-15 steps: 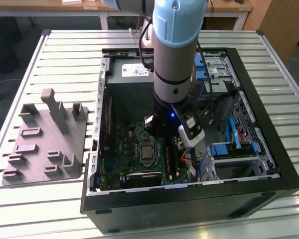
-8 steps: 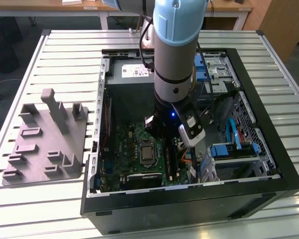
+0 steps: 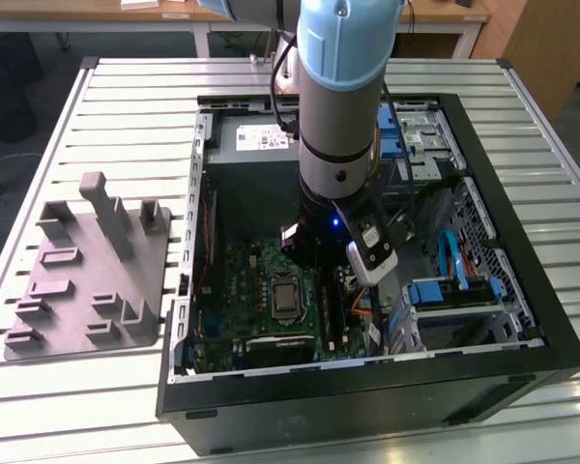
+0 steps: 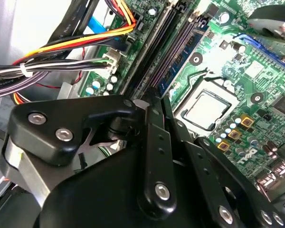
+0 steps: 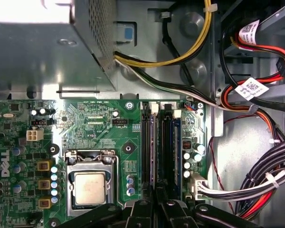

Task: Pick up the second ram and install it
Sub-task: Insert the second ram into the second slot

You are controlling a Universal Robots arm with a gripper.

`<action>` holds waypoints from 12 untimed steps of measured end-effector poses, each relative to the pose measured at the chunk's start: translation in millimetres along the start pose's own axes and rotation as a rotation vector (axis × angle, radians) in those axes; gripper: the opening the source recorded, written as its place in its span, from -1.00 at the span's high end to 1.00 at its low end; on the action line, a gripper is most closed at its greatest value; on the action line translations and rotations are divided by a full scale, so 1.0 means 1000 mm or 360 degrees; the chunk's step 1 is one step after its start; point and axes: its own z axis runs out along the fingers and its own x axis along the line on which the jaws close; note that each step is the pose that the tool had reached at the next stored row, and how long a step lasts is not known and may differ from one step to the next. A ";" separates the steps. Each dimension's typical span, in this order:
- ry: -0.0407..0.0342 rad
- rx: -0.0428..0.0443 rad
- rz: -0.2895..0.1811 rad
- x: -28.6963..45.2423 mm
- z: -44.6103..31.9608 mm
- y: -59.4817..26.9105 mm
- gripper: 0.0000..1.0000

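My gripper point(image 3: 331, 290) reaches down into the open computer case point(image 3: 367, 385), over the memory slots beside the processor socket point(image 3: 287, 298). In both wrist views a thin stick, the second ram point(image 5: 154, 152) point(image 4: 161, 52), stands on edge along a slot and runs into the narrow gap between my fingers. The gripper point(image 5: 156, 209) point(image 4: 153, 100) is shut on it. The stick's lower end is hidden behind the fingers. Another memory stick point(image 5: 177, 152) point(image 4: 183, 45) sits in a slot two rows over, towards the cables.
A grey plastic fixture block point(image 3: 87, 271) lies on the slatted table at the exterior view's left of the case. Bundled power cables point(image 5: 256, 180) point(image 4: 61, 47) crowd the side of the slots away from the socket. The power supply box point(image 5: 38, 47) stands beyond the board.
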 end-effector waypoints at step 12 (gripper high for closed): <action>0.0001 0.0003 -0.0002 -0.0046 0.0004 0.0000 0.73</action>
